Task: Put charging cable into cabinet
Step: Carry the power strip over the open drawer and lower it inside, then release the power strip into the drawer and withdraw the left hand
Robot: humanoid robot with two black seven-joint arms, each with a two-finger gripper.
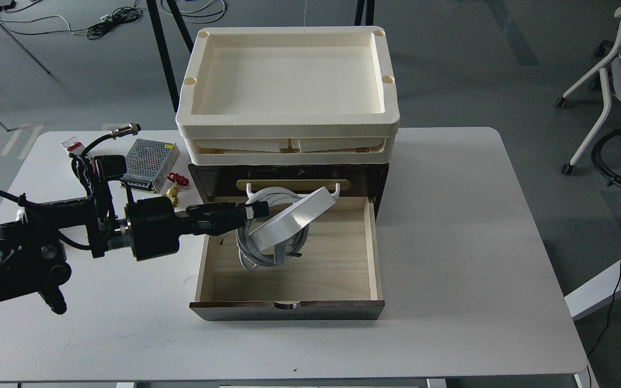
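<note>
Trays (288,121) atop cabinet (380,178); charging cable (289,223) above open drawer (373,253).

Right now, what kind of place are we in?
Probably a robotics lab or workshop: loose cables on a bare grey floor, a wheeled office chair, and a metal power supply box on the white table.

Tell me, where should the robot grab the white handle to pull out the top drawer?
Probably the white handle at a bare end near its right hook, coming from the front: it is a slim bar off the cabinet face, and the charging cable in the left gripper covers its middle.
</note>
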